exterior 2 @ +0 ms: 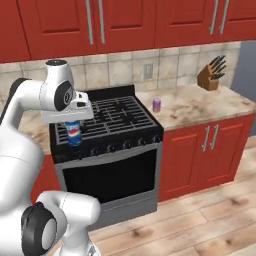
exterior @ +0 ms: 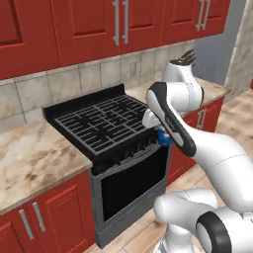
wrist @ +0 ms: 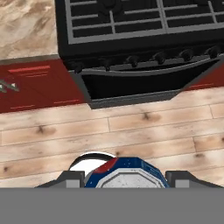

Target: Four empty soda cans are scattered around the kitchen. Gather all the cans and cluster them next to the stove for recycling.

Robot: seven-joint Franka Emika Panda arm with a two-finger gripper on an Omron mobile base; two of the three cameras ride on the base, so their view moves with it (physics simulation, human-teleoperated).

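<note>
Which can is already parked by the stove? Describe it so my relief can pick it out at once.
Start at the black stove under the red cabinets, then look to the marble counter on the side with the knife block. Just off the range's edge stands a small purple can, upright and alone. The other can in view, the blue one, is in the gripper.

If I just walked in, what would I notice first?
You'd see the big white robot arm holding a blue soda can in its gripper, in the air in front of the black stove. A purple soda can stands on the marble counter just right of the stove, and a knife block sits by the wall farther along.
</note>
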